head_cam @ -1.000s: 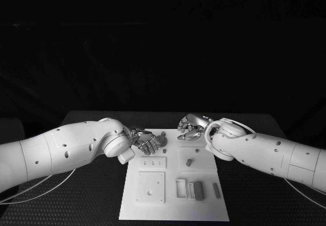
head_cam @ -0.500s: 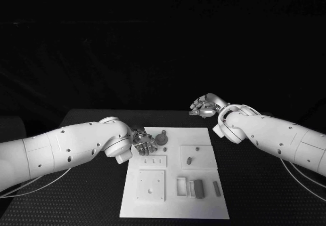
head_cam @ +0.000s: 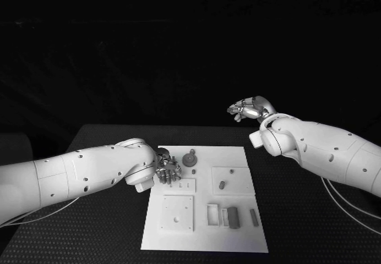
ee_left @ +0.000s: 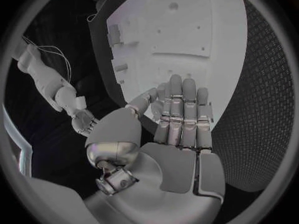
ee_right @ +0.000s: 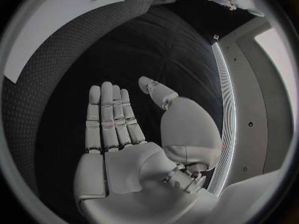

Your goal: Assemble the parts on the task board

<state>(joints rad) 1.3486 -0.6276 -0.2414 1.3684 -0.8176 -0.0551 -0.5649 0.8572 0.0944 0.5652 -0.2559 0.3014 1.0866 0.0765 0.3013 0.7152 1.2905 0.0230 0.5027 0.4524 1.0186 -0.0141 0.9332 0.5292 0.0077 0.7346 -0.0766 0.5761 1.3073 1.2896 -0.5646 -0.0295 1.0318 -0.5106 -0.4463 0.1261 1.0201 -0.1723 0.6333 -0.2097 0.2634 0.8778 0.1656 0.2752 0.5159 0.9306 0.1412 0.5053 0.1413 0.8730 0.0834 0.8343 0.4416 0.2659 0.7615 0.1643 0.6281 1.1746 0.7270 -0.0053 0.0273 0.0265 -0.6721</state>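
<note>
Little looks assembled: the white board [head_cam: 205, 198] still carries loose parts [head_cam: 231, 216] toward five o'clock and a round piece [head_cam: 190, 159] at twelve, while the left hand [head_cam: 167, 170] hovers partly closed, seemingly on something small, and the right hand [head_cam: 248, 109] hangs spread, well clear.

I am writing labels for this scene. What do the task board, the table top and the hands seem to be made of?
The task board looks like matte white plastic: smooth, flat, without glare, with shallow recesses. The table seems covered in a black textured mat; a fine grid pattern shows in the left wrist view. The left hand and right hand look like brushed or satin metal, grey with soft highlights, though coated plastic is possible.
</note>
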